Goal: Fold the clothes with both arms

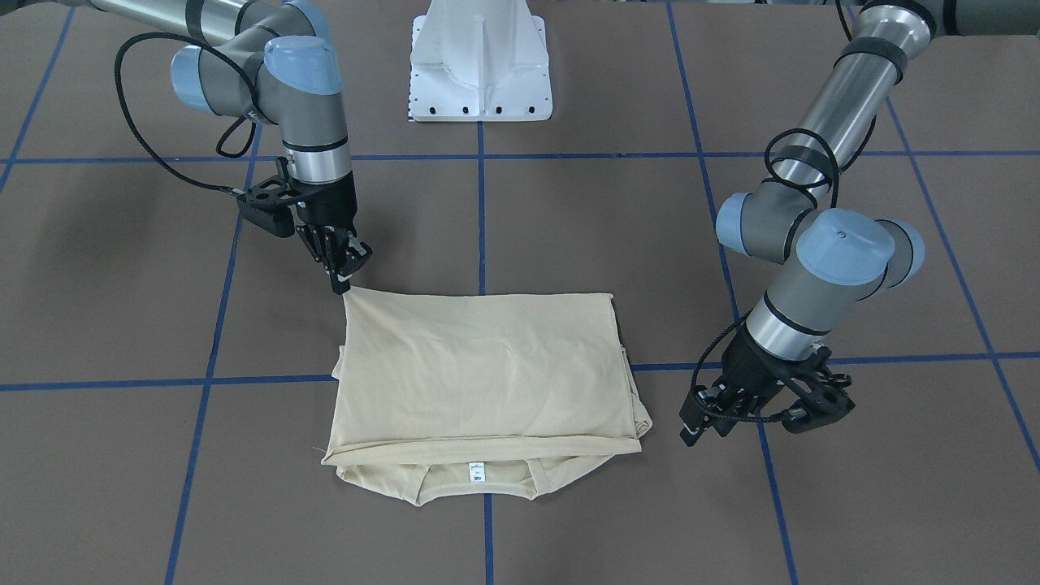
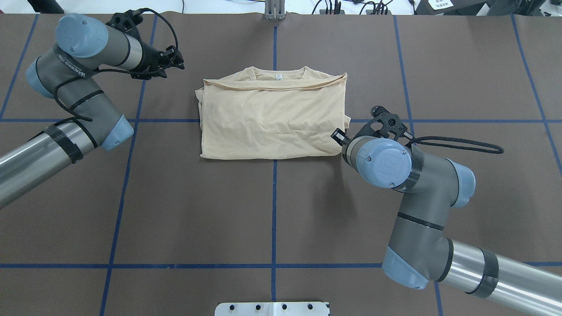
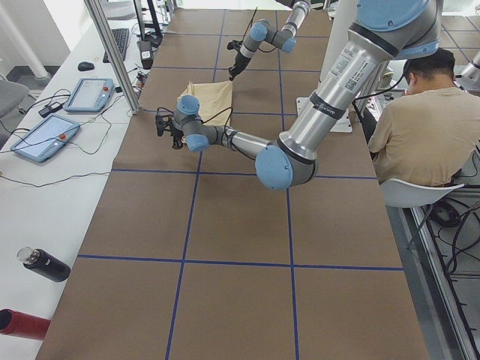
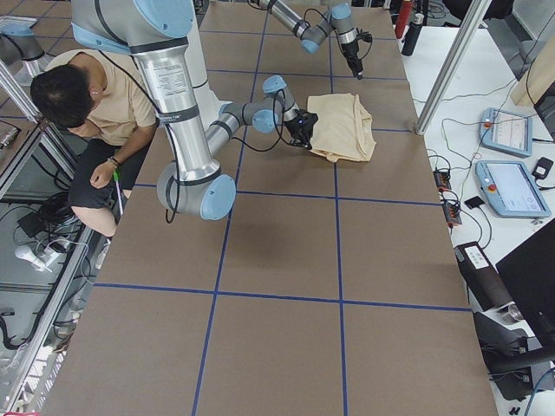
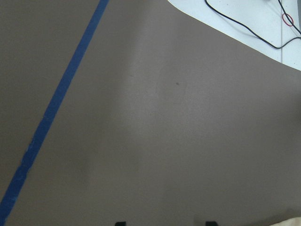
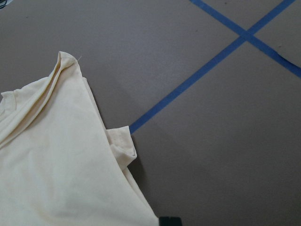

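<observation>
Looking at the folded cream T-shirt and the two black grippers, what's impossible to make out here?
Cream folded T-shirt: sleeves and underside hidden beneath its top layer, every view.
White neck label: text too small, front-facing view.
Black right gripper: whether it pinches the shirt's corner; its wrist covers it overhead, wrist view's bottom edge cuts it off.

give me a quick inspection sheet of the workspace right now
surface: brown table, blue tape grid, flat.
job's things: cream T-shirt folded into a rectangle, collar and label on the side away from the robot.
clutter: nothing seen on the table.
tools: left tool open, off the shirt; right tool at the shirt's near corner, grip unclear.
cables: black cable looped beside the right wrist.
surroundings: seated person, tablets and bottle beside the table.
</observation>
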Controlling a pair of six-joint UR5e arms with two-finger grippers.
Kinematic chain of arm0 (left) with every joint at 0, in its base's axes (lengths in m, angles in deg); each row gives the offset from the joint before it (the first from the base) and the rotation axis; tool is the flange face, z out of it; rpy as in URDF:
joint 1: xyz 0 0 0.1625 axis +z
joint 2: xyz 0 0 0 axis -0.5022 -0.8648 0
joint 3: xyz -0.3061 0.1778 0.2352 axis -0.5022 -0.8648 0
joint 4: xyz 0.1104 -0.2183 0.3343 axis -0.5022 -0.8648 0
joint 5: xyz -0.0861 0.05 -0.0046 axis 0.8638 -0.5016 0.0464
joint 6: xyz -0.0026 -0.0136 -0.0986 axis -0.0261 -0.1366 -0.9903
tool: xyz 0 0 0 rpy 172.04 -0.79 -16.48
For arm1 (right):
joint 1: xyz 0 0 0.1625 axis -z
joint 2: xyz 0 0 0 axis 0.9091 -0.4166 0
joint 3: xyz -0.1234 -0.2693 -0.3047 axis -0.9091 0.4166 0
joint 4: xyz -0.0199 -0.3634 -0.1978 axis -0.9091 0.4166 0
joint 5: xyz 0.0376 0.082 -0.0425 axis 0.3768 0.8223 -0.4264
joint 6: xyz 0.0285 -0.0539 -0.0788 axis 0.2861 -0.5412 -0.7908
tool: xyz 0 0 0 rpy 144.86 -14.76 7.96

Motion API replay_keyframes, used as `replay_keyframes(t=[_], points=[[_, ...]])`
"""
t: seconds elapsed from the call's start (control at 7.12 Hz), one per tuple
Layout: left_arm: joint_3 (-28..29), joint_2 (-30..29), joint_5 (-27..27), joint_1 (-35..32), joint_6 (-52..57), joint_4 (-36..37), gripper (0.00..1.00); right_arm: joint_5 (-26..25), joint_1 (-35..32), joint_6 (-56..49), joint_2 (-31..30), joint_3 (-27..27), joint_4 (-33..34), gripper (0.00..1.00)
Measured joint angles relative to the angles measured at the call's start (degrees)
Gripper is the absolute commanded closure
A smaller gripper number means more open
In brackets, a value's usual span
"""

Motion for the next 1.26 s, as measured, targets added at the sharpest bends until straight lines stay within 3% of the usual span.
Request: replay_keyframes(t=[0.42,0.84,0.98,1.12,1.26], points=[[-10.56,5.61,6.53,0.38,-1.79,0.39,0.35,0.07,8.39,7.44,-3.46,-15.15,18.11,1.0],[-16.66,6.87,6.96,5.45,-11.0,0.78,0.32,0.3,20.29,13.82,-3.65,-25.27,33.55,1.0],[-17.87,6.88,6.37,7.62,-13.35,1.63,0.3,0.58,23.58,14.53,-3.98,-26.31,34.97,0.37],[-19.91,6.85,5.11,10.06,-15.04,4.65,0.3,0.91,26.49,14.79,-4.18,-26.72,35.46,0.0],[-23.07,6.85,2.68,13.19,-16.41,9.8,0.3,1.07,28.36,15.07,-4.29,-26.86,35.64,0.0]])
